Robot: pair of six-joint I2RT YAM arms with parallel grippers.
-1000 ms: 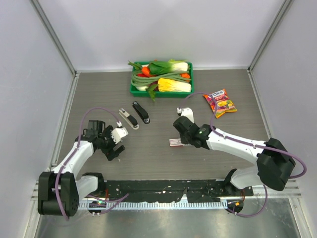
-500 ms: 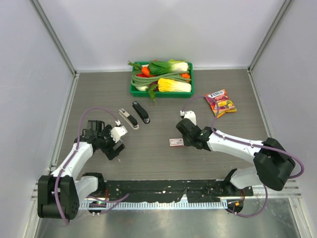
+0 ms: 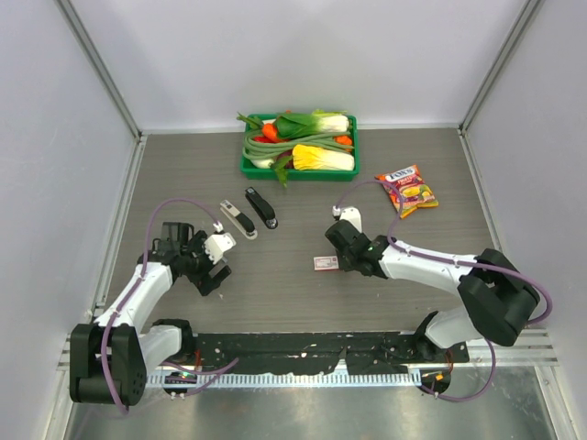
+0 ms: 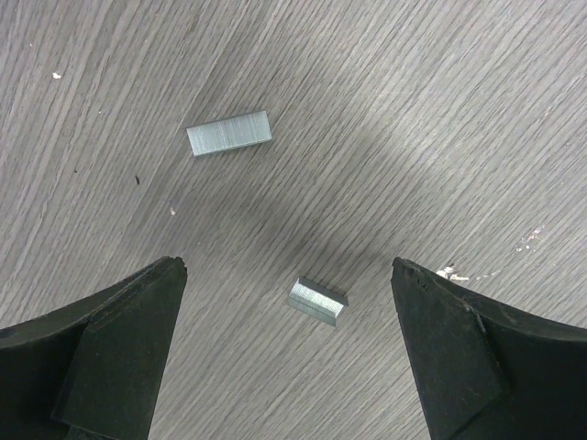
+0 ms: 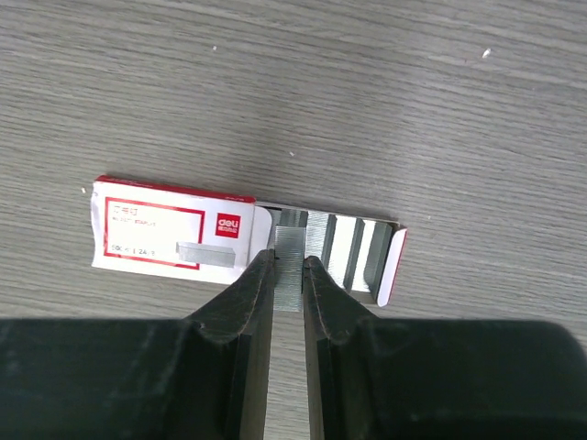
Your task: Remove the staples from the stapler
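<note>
The stapler (image 3: 260,208) lies black and long at mid-left, with a silver-and-black part (image 3: 238,219) beside it. My left gripper (image 3: 209,273) is open and empty, low over the table. In the left wrist view its jaws (image 4: 286,266) stand wide around a short staple strip (image 4: 318,302), and a longer strip (image 4: 228,133) lies farther off. My right gripper (image 3: 343,260) is shut on a staple strip (image 5: 291,246) over the open end of a small red-and-white printed staple box (image 5: 170,229). Several more strips lie in the box. The box also shows in the top view (image 3: 325,263).
A green tray (image 3: 246,166) of vegetables stands at the back centre. A colourful snack packet (image 3: 407,190) lies at the back right. Grey walls close in the table on three sides.
The right gripper has come down a little, over the open end of the staple box. The left gripper has moved up a little. The stapler has not moved.
</note>
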